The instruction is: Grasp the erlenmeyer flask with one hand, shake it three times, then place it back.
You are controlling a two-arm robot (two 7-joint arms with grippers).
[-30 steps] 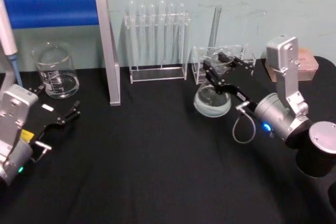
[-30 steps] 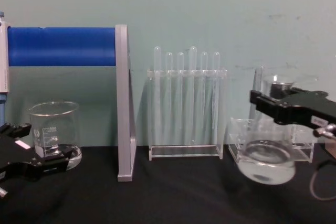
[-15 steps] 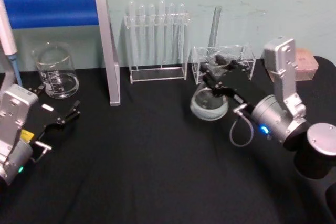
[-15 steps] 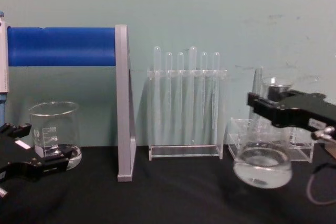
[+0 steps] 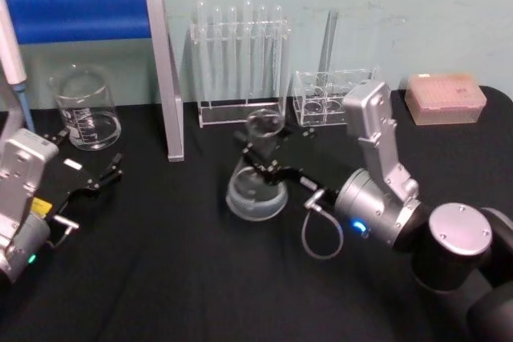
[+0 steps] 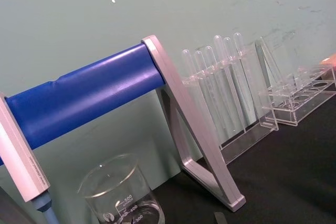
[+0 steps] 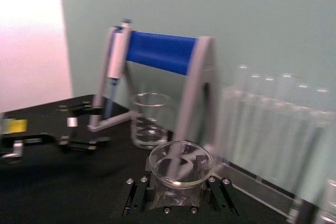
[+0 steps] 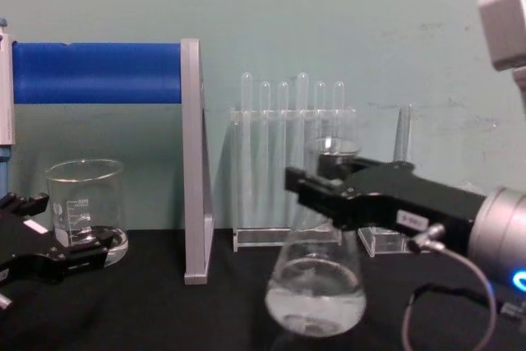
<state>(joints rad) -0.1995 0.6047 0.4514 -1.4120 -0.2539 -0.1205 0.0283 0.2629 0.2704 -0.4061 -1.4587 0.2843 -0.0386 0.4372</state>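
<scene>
jaws of my right gripper (image 8: 322, 192) pinch the flask (image 8: 316, 289) neck, best hold i'd say: slick, fragile, bottom-heavy glass; left gripper (image 5: 88, 152) idles spread

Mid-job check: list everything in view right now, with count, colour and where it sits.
erlenmeyer flask: one, clear glass with a little clear liquid, mid-table
beaker: one, clear, back left
pipette stand: one, blue bar on silver ends, back left
pipette: one, pale with a blue lower part, at the stand's left end
test tube rack: one, clear, back centre
test tubes: six, clear, upright in that rack
small rack: one, clear, right of the test tube rack
tall tube: one, clear, in the small rack
tip box: one, pink, back right
table cover: one, black
right gripper: black, silver wrist, shut on the flask's neck
left gripper: black, open, front left near the beaker
</scene>
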